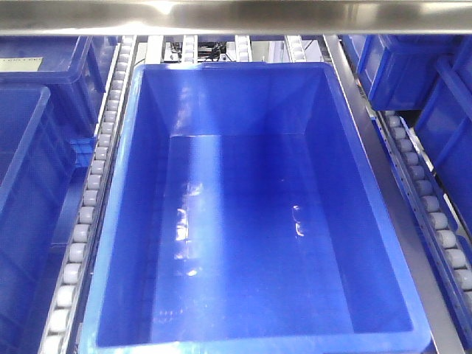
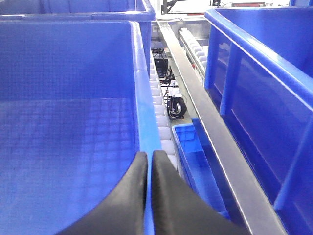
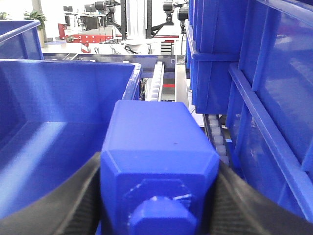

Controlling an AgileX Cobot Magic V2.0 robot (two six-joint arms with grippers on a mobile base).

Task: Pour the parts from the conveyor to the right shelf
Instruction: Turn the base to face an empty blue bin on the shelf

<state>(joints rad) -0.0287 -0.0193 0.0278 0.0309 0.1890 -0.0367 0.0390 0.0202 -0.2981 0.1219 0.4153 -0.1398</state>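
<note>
While I watched the front camera, a large blue crate (image 1: 254, 214) sat in the middle lane of the shelf (image 1: 88, 221), its lanes of small white rollers running along both sides of it. I could see nothing lying on the crate's glossy floor from that view. More blue crates stood in the neighbouring lanes to the left and right.

Through the right wrist camera I saw the right gripper (image 3: 159, 196) clamped on the part (image 3: 156, 166), a bright-blue block pressed between the two dark fingers (image 3: 244, 200), its round stud facing the lens. The block was held above the crate's near right rim, with the crate's interior opening to the left of it and a roller lane to the right.

Through the left wrist camera, the left gripper (image 2: 149, 191) had its two black fingers (image 2: 124, 200) pressed together, with nothing between them that I could see. They hung over the right wall of a blue crate, beside a steel rail (image 2: 205, 122) of the shelf.
</note>
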